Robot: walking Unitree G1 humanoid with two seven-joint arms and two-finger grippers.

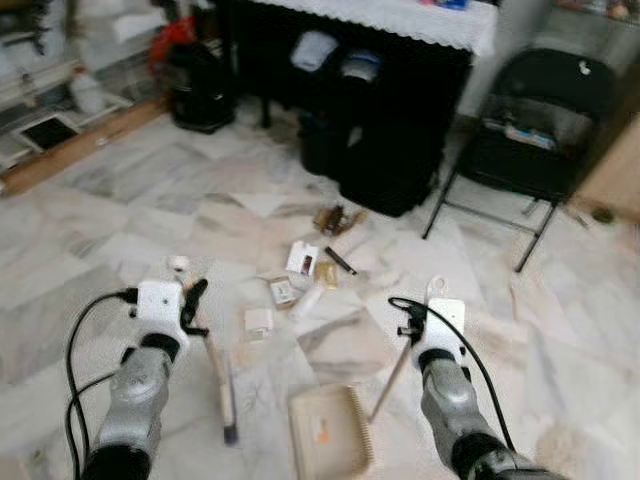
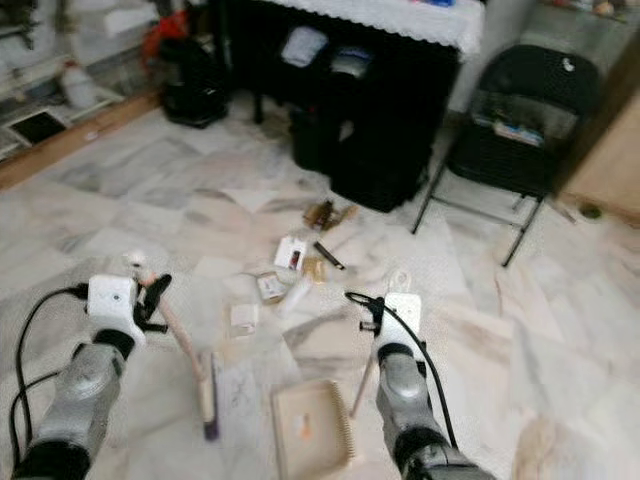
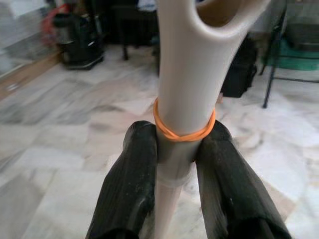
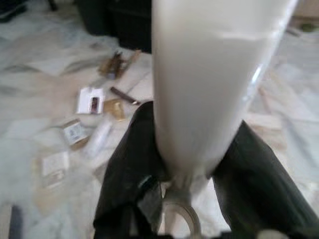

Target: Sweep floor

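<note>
Gripping hard, the left claw (image 3: 174, 164) is pinching the cream broom handle (image 3: 187, 69) just below its orange rubber band (image 3: 184, 130), one black finger (image 3: 130, 184) on each side. The broom head (image 1: 226, 395) is resting on the marble floor (image 1: 120, 210), near and left of centre. Over on the right, the right claw (image 4: 192, 169) is clamping the pale dustpan handle (image 4: 209, 74), and the dustpan (image 1: 328, 430) is sitting flat on the floor close to the robot, between the two arms.

Just beyond both tools, the litter is lying in a loose patch: a white carton (image 1: 302, 258), a dark pen-like stick (image 1: 340, 261), small boxes (image 1: 284, 291) and brown scraps (image 1: 336, 219) farther out.

What could be going wrong from here? The broom is being held high on its handle, so a firm stroke could be twisting it in the fingers. Light cartons could be skidding past the dustpan's lip instead of riding in.

Room is looking generous left and near. Far ahead, a dark cloth-covered table (image 1: 400, 25) with bags (image 1: 385, 130) beneath is closing the way, and the folding chair (image 1: 530, 130) is boxing in the far right, its legs ready to trap stray pieces.
</note>
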